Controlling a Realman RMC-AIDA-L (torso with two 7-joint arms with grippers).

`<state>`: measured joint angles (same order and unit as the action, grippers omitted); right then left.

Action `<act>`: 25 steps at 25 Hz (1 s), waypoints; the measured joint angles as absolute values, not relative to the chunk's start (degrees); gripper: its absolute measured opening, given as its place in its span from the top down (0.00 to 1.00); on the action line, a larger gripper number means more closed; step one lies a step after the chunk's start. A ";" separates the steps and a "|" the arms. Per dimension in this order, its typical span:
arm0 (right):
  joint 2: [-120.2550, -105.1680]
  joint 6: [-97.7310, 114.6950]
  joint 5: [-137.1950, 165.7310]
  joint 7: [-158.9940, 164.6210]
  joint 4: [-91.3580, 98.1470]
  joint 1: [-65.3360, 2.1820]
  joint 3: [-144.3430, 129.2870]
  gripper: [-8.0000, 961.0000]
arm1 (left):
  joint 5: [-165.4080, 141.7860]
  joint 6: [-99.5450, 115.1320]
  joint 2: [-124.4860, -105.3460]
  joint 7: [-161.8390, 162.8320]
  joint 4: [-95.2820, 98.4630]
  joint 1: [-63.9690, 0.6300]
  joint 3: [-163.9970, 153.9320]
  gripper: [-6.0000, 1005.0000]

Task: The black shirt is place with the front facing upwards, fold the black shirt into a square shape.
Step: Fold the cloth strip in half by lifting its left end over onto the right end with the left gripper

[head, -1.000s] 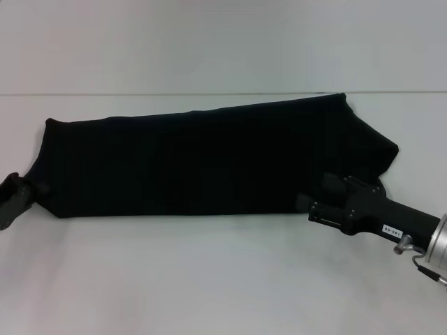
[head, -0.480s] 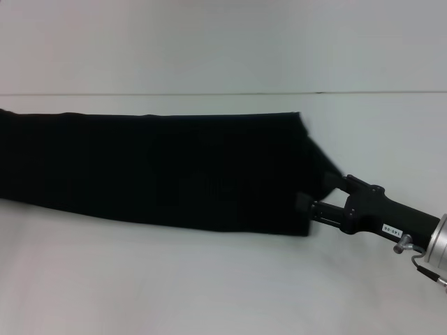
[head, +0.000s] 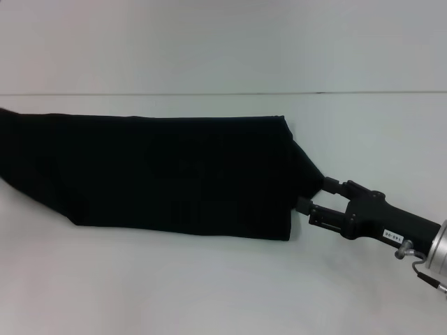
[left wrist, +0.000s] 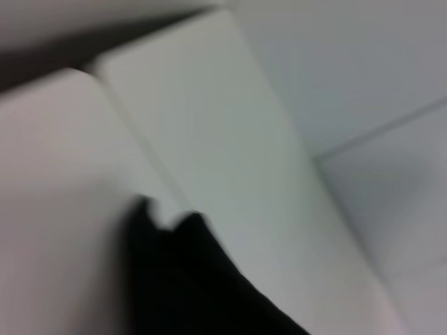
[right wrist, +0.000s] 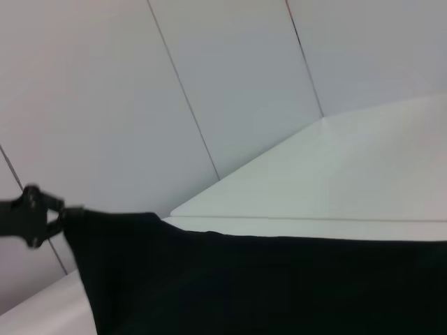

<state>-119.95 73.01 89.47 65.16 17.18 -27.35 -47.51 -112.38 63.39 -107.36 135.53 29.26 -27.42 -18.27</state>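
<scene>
- Head view is showing the desk (head: 209, 293), a wide white surface that is filling most of the picture.
- The black shirt (head: 160, 174) is stretching as a long folded band from the left edge of the desk toward its right side; it seems to be lifted at the left end only, the rest mostly lying on the desk.
- The right gripper (head: 316, 195) is standing at the right end of the band, and its fingers are wide open at a pulled-out corner of the cloth.
- The left gripper (right wrist: 31, 215) is appearing only far off in the right wrist view, at the other end of the cloth; its fingers are closed on it.
- To do this step well, I judge the left end should be carried over to the right, so the band is folding without wrinkles.
- The print and the neck tag are not showing, and the left end is cut off in the head view.
</scene>
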 joint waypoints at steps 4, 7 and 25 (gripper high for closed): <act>-119.89 73.06 89.46 65.60 16.78 -26.70 -47.46 0.03 | -109.76 68.85 -108.36 135.83 29.27 -31.15 -18.60 0.92; -119.77 73.11 89.46 66.36 16.70 -25.53 -47.43 0.03 | -109.27 72.79 -110.10 136.29 29.52 -35.16 -19.05 0.92; -119.16 76.99 89.86 66.41 17.43 -17.84 -43.69 0.03 | -102.18 65.59 -124.47 119.85 5.77 -47.89 -37.84 0.87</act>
<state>-119.16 76.99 89.86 66.41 17.43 -17.84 -43.70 -102.18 65.59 -124.47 119.85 5.77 -47.89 -37.84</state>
